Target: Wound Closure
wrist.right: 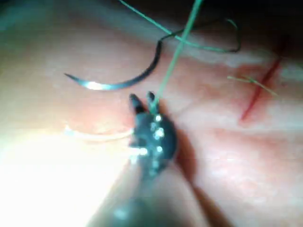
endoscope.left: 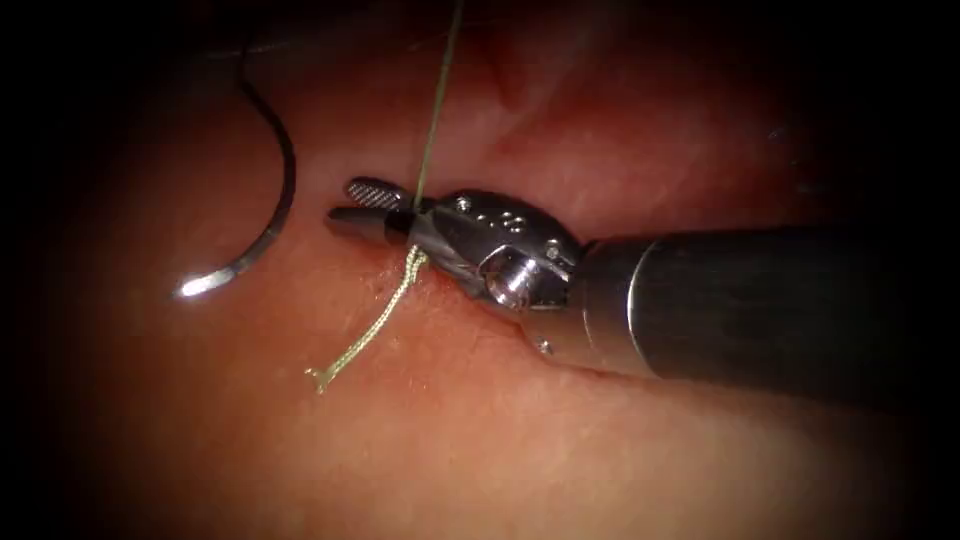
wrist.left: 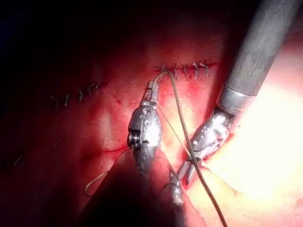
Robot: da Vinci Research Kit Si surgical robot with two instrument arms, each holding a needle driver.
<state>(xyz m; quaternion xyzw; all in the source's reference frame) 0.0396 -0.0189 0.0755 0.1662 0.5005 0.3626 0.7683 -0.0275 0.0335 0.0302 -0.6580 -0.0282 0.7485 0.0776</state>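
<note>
Right tool [endoscope.left: 365, 205] had jaws slightly parted astride the thread [endoscope.left: 432, 120] at the tissue [endoscope.left: 480, 430]; needle [endoscope.left: 268, 225] lay free leftward; left tool [wrist.left: 150, 92] apparently gripped thread.

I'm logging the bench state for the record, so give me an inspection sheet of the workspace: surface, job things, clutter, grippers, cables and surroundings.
Surface: tissue, reddened around the stitched cut.
Job's things: needle lies free on the tissue, left of the right tool, held by neither tool and apparently not in the tissue. The thread runs taut up from the right tool, and its frayed tail rests on the tissue.
Clutter: cut ends of thread stand along the stitch line.
Grippers: right tool has its jaws parted, with the thread crossing near their base. The left tool appears closed on the thread.
Cables: nothing seen.
Surroundings: nothing seen.
</note>
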